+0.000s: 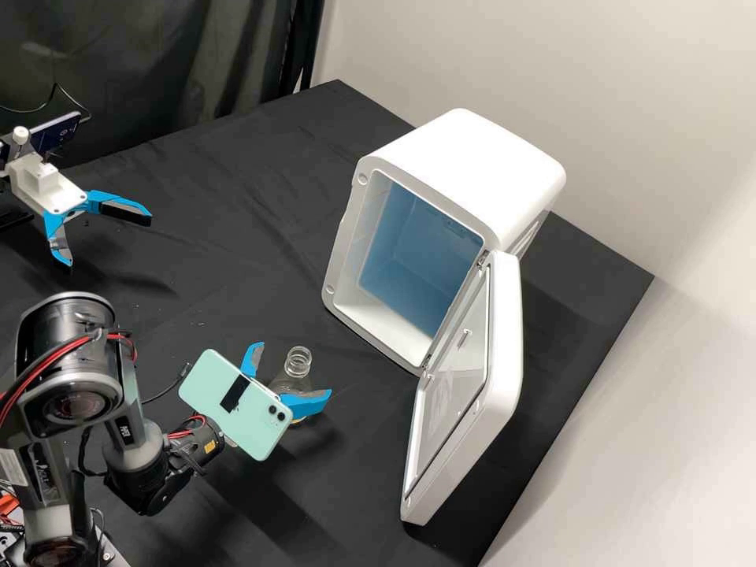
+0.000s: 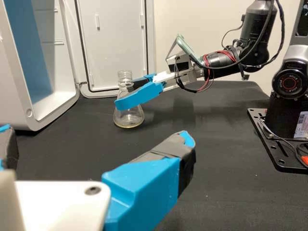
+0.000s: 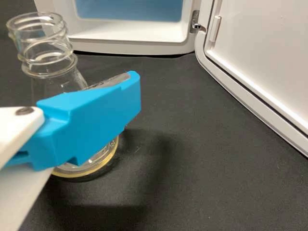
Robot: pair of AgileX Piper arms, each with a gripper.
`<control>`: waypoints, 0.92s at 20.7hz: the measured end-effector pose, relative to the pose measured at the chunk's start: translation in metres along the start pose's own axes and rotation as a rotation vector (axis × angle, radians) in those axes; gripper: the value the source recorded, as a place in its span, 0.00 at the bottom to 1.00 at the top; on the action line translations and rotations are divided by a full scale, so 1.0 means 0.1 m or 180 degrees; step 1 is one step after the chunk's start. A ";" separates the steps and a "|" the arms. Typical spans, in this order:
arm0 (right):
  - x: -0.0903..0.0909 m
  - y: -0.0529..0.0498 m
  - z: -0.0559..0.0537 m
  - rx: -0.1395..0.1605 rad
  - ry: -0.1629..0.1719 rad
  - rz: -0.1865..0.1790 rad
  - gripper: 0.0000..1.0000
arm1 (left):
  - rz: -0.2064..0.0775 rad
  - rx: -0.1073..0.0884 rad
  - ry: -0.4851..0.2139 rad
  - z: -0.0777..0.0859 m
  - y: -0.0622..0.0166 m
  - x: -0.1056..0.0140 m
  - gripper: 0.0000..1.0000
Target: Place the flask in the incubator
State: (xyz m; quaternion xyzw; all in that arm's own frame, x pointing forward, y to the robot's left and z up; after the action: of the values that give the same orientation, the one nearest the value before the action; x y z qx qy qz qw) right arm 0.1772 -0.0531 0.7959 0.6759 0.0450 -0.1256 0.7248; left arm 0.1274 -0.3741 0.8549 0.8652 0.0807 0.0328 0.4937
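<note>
A clear glass flask (image 1: 298,365) stands upright on the black bench, in front of the white incubator (image 1: 472,165). The incubator's door (image 1: 465,378) hangs wide open, showing a blue interior. My right gripper (image 1: 290,376) is open, with one blue finger on each side of the flask's body. The right wrist view shows one finger (image 3: 91,115) close against the flask (image 3: 45,48). My left gripper (image 1: 105,236) hovers open and holds nothing at the far left of the bench. From it I see the flask (image 2: 127,113) and the right arm's finger (image 2: 139,94) across the bench.
A mint-green phone (image 1: 236,403) is mounted on the right arm's wrist. The right arm's base (image 2: 288,96) sits on a plate on the bench. The bench edge (image 1: 551,441) runs just behind the open door. Bare black surface lies between flask and incubator.
</note>
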 end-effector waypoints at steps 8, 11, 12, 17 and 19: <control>0.00 0.01 -0.01 -0.0008 0.0009 0.0021 0.00 | 0.0000 0.0000 0.0000 0.00 0.000 0.00 1.00; 0.00 0.01 -0.01 -0.0008 0.0009 0.0021 0.00 | 0.0000 0.0000 0.0000 0.00 0.000 0.00 1.00; 0.00 0.01 -0.01 -0.0008 0.0009 0.0021 0.00 | 0.0000 0.0000 0.0000 0.00 0.000 0.00 1.00; -0.01 0.02 -0.01 -0.0016 0.0015 0.0030 0.00 | 0.0000 0.0000 0.0000 0.00 0.000 0.00 1.00; -0.01 0.02 -0.02 -0.0028 0.0025 0.0046 0.00 | 0.0007 0.0012 0.0000 0.00 0.004 0.00 1.00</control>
State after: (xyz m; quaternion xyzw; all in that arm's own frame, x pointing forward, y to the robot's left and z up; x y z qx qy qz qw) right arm 0.1770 -0.0508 0.7983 0.6735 0.0435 -0.1175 0.7285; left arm 0.1273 -0.3747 0.8552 0.8662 0.0797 0.0332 0.4921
